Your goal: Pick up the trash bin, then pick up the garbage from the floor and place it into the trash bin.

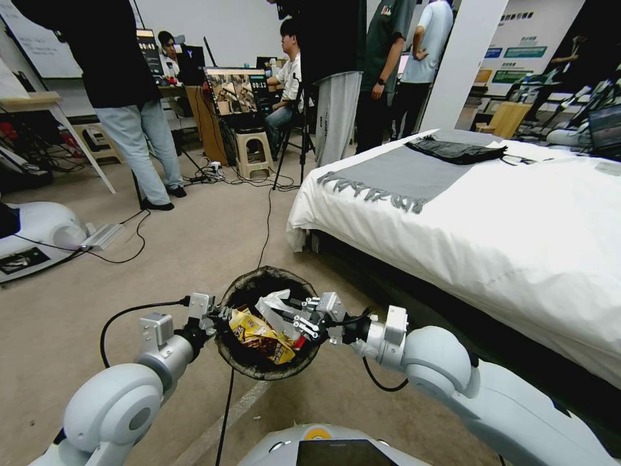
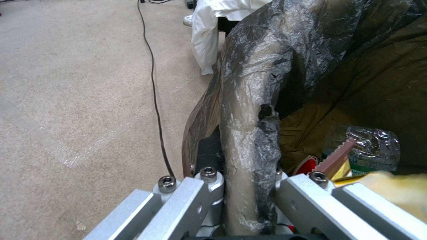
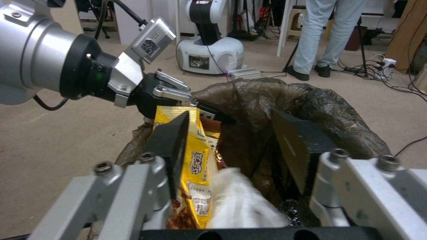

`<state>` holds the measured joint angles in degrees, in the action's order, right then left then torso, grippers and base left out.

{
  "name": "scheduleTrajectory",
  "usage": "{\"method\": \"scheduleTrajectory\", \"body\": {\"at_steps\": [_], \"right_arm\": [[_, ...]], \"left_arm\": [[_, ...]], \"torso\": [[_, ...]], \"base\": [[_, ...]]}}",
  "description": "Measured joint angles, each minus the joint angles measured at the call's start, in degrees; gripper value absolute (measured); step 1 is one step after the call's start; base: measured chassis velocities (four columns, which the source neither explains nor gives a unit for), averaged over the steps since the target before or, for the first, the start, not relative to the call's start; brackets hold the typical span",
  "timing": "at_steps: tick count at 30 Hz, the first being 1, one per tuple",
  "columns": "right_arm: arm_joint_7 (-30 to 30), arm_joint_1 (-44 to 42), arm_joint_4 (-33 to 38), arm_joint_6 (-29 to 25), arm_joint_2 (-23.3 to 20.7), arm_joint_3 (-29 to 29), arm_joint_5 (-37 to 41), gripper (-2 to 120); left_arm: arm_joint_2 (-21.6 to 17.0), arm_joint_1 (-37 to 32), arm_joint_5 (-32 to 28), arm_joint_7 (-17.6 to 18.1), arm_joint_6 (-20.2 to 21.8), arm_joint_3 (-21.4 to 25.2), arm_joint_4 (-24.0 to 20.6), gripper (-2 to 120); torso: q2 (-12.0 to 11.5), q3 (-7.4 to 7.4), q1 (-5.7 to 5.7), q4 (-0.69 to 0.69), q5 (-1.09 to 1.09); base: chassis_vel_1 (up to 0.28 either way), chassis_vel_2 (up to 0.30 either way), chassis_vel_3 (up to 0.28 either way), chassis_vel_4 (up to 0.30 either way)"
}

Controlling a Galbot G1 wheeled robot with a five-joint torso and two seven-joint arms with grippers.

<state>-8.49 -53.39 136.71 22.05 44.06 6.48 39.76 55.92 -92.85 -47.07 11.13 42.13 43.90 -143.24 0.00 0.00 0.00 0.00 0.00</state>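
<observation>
Trash bin (image 1: 266, 362) liner: dark brown-black, crinkled sheen. Snack wrapper (image 1: 259, 334): shiny yellow, brown print. Tissue (image 3: 242, 203): white. Carpet (image 1: 194, 239): beige. Bed (image 1: 517, 239): white, grey fringed runner (image 1: 401, 176).

We see the trash bin (image 1: 266, 362) lined in thin, crinkled, semi-glossy dark plastic film, with a shiny yellow foil wrapper (image 3: 195, 166) and soft matt white tissue (image 3: 242, 203) inside. At nine o'clock from it the left gripper (image 3: 195, 104) shows brushed metal; the floor (image 2: 75, 100) is rough beige carpet.
</observation>
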Motion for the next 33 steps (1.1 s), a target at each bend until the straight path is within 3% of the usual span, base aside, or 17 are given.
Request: {"method": "scheduleTrajectory", "body": {"at_steps": [4, 5, 7, 11, 12, 20, 23, 27, 33], "right_arm": [[0.14, 0.15, -0.13, 0.03, 0.10, 0.00, -0.01, 64], [0.46, 0.26, -0.28, 0.08, 0.24, -0.01, -0.01, 76], [0.76, 0.22, -0.37, 0.08, 0.41, -0.34, 0.02, 86], [0.91, 0.16, -0.37, 0.08, 0.44, -0.51, 0.03, 91], [1.18, -0.10, -0.28, 0.04, 0.42, -1.26, 0.17, 99], [3.13, -2.60, 3.17, -0.32, -0.68, -8.04, 3.41, 100], [5.87, -3.31, 4.80, -0.94, -0.88, -9.66, 5.05, 100], [15.71, -5.47, 6.52, -6.49, -0.84, -13.68, 7.68, 100], [20.41, -8.57, 5.47, -10.52, 0.06, -19.03, 8.83, 100]], "left_arm": [[0.07, -0.08, 0.01, -0.04, 0.00, 0.00, 0.00, 2], [0.12, -0.17, 0.03, -0.11, 0.00, -0.01, 0.00, 2], [0.07, -0.15, 0.06, -0.18, 0.00, 0.00, 0.00, 2], [0.06, -0.15, 0.07, -0.20, 0.00, 0.01, 0.00, 2], [0.07, -0.17, 0.15, -0.24, 0.00, 0.04, 0.00, 2], [0.59, 0.06, 0.23, -0.40, 0.00, 0.13, 0.00, 2], [0.73, 0.12, 0.23, -1.18, 0.00, 0.38, 0.00, 2], [2.00, -0.91, -0.47, -3.73, 0.00, 2.17, 0.00, 2], [3.68, -2.32, -0.91, -3.52, 0.00, 3.89, 0.00, 2]], "torso": [[0.00, 0.00, 0.00, 0.00, 0.00], [0.00, 0.00, 0.00, 0.00, 0.00], [0.00, 0.00, 0.00, 0.00, 0.00], [0.00, 0.00, 0.00, 0.00, 0.00], [0.00, 0.00, 0.00, 0.00, 0.00], [0.00, 0.00, 0.00, 0.00, 0.00], [0.00, 0.00, 0.00, 0.00, 0.00], [0.00, 0.00, 0.00, -0.02, 0.01], [0.00, 0.00, 0.00, 0.02, 0.00]], "base": [[0.000, 0.000, 0.000, 0.000], [0.000, 0.000, 0.000, 0.000], [0.000, 0.000, 0.000, 0.000], [0.000, 0.000, 0.000, 0.000], [0.000, 0.000, 0.000, 0.000], [0.000, 0.000, 0.000, 0.000], [0.000, 0.000, 0.000, 0.000], [0.000, 0.000, 0.000, 0.000], [0.000, 0.000, 0.000, 0.000]]}}
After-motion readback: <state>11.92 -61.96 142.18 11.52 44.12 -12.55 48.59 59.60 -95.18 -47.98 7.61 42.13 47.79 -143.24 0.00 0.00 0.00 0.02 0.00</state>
